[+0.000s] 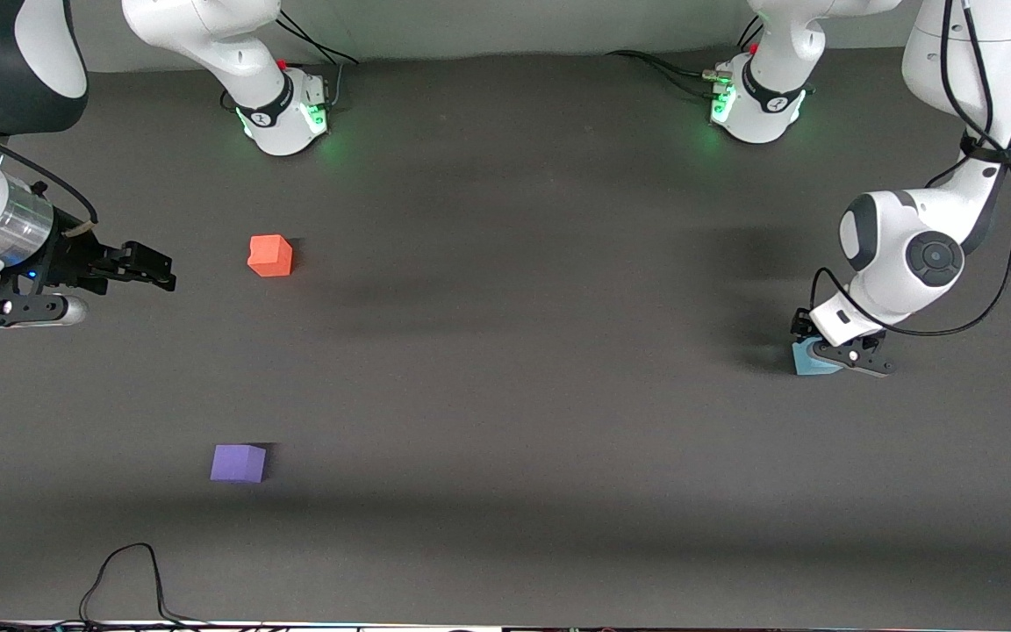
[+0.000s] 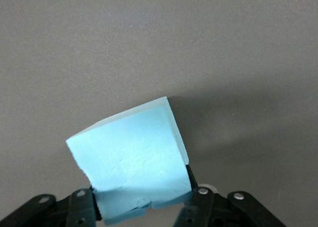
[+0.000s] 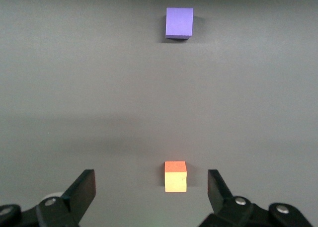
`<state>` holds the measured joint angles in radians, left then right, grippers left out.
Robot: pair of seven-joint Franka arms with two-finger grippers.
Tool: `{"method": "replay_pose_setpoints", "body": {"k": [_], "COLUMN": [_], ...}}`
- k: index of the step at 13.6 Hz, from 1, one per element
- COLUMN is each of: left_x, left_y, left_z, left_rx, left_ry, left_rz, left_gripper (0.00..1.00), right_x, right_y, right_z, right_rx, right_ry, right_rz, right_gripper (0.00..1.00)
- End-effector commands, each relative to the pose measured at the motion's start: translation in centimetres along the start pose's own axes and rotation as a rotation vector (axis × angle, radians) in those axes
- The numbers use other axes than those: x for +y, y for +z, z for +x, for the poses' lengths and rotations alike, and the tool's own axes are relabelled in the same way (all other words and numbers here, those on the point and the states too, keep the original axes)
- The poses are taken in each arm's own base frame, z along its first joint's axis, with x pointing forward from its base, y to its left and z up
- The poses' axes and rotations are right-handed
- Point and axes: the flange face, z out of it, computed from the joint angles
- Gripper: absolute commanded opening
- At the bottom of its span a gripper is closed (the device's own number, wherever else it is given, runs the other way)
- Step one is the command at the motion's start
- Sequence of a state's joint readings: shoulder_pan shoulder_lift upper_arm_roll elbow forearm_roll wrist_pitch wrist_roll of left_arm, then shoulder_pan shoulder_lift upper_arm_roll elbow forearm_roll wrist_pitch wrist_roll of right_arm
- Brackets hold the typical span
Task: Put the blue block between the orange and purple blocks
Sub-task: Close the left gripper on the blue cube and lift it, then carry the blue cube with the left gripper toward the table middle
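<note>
The light blue block (image 1: 808, 361) is held just above the dark table at the left arm's end. My left gripper (image 1: 828, 351) holds it, and in the left wrist view its fingers (image 2: 195, 187) press both sides of the tilted blue block (image 2: 131, 152). The orange block (image 1: 270, 255) and the purple block (image 1: 239, 463) sit apart toward the right arm's end, the purple one nearer the front camera. My right gripper (image 1: 161, 270) waits open and empty in the air beside the orange block. The right wrist view shows the orange block (image 3: 175, 176) and purple block (image 3: 179, 22) ahead of the right gripper (image 3: 151, 180).
The two arm bases (image 1: 286, 114) (image 1: 756, 105) stand along the table's back edge. A black cable (image 1: 128, 579) loops on the table at the front edge, near the purple block. A wide stretch of bare table lies between the blue block and the other two.
</note>
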<state>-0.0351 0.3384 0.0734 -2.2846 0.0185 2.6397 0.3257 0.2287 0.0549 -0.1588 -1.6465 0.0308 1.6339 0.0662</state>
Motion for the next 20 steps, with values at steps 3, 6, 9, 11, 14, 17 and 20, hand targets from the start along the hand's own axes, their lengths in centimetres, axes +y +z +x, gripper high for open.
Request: {"method": "replay_pose_setpoints", "body": {"k": [3, 6, 9, 11, 14, 17, 20], "left_x": [-0.9, 4.1, 14.4, 22.0, 34.7, 46.3, 53.6], "left_y": [-6.8, -12.8, -16.1, -17.3, -16.9, -13.7, -8.4], "left_z": [3.6, 6.8, 9.8, 11.1, 12.8, 14.4, 12.4], "left_rx": [-0.054, -0.094, -0.101, -0.078, -0.06, -0.037, -0.01], "left_ry": [-0.073, -0.178, -0.253, -0.299, -0.278, -0.265, -0.212], "left_rz": [-0.022, -0.047, -0.062, -0.079, -0.097, -0.09, -0.016], "left_gripper": [0.22, 0.22, 0.22, 0.22, 0.22, 0.23, 0.23], "right_x": [-0.3, -0.2, -0.3, -0.3, -0.2, -0.2, -0.3], "right_y": [-0.4, -0.4, -0.4, -0.4, -0.3, -0.4, -0.3], "right_z": [0.4, 0.4, 0.4, 0.4, 0.4, 0.4, 0.4], "right_rx": [0.01, 0.01, 0.01, 0.01, 0.009, 0.01, 0.008], "right_ry": [-0.005, -0.003, -0.006, -0.008, -0.006, -0.006, -0.009], "right_rz": [0.015, 0.015, 0.015, 0.015, 0.015, 0.015, 0.016], "right_gripper": [1.0, 1.0, 1.0, 1.0, 1.0, 1.0, 1.0]}}
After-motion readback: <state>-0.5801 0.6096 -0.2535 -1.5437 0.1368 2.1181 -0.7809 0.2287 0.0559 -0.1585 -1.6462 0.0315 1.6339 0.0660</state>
